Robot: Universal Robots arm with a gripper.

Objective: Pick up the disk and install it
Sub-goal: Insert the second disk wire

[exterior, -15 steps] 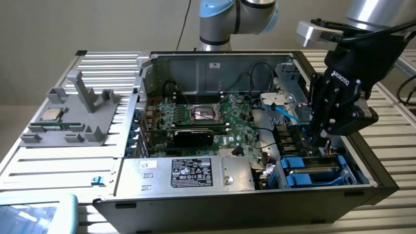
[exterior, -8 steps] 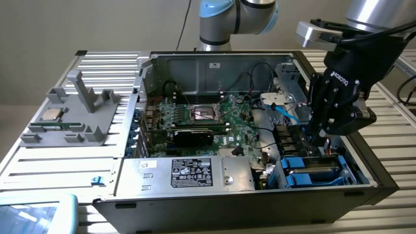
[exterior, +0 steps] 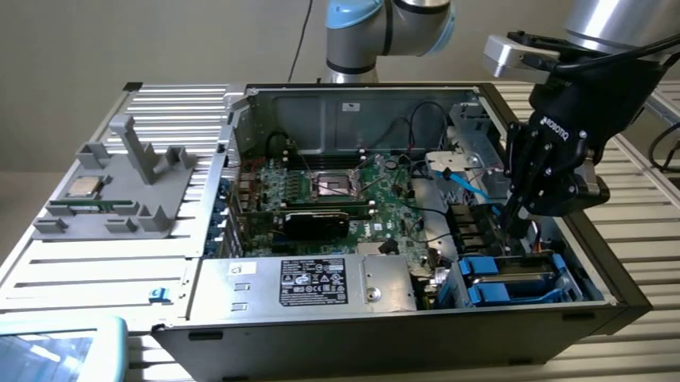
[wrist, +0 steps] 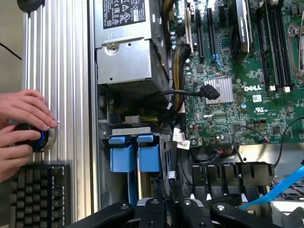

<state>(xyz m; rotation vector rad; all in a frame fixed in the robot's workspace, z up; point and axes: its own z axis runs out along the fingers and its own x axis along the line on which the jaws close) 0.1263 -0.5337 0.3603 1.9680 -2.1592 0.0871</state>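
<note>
**Fingers down at the drive bay**

I see my fingers [exterior: 517, 227] drawn nearly together, their tips low inside the open computer case [exterior: 318, 107]; whether they grip anything I cannot tell. The disk [exterior: 517, 280], in its blue carrier, sits in the bay just below them. Beside the bay lie the motherboard [exterior: 334, 191] and power supply [exterior: 308, 282]. In the wrist view, a person's hands [wrist: 21, 130] rest on a knob near a keyboard [wrist: 40, 194].
</note>
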